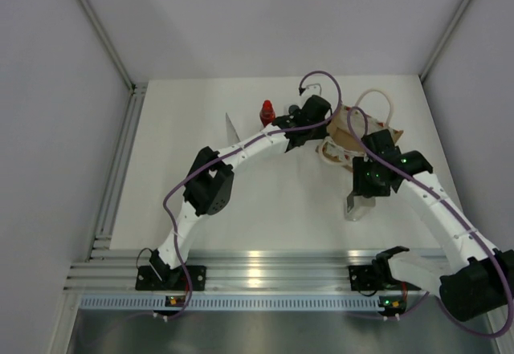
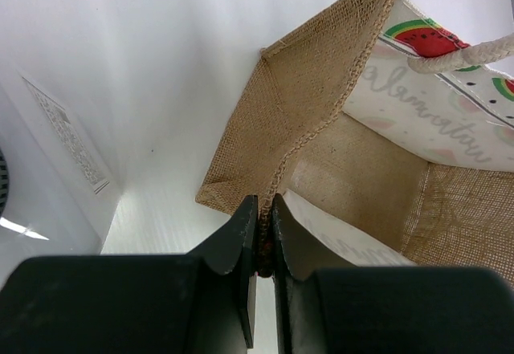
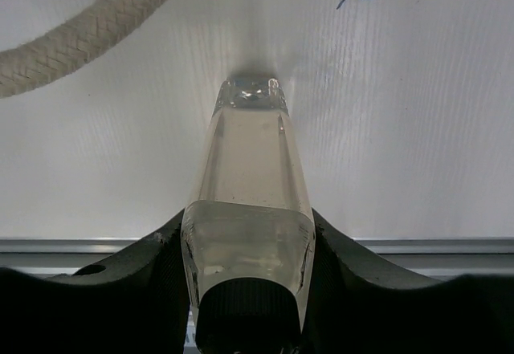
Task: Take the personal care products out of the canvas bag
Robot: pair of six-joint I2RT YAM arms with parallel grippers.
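The right end effector (image 3: 249,233) is clenched around a clear bottle (image 3: 250,161), gripping its shoulders just below the dark cap (image 3: 249,318). The bottle's base points down at the bench (image 3: 418,129) and seems to touch it or sit just above it, near the canvas bag (image 1: 347,129) on the side toward the arms. The left end effector (image 2: 263,225) is pinched shut on the bag's stitched rim, holding the mouth open. The main risk, as I judge it, is the bottle toppling on release: it is tall and narrow with a small foot, so any tilt or a finger dragging on its smooth wall could knock it over and let it roll. The rope handle (image 3: 88,41) lies close by and could catch on the arm as it pulls away, tugging the bag against the left grip. The bag is coarse tan fabric with a white panel printed with watermelon slices and script. The part of its inside that shows holds no product. A red bottle (image 1: 267,113) stands on the bench beside the bag.
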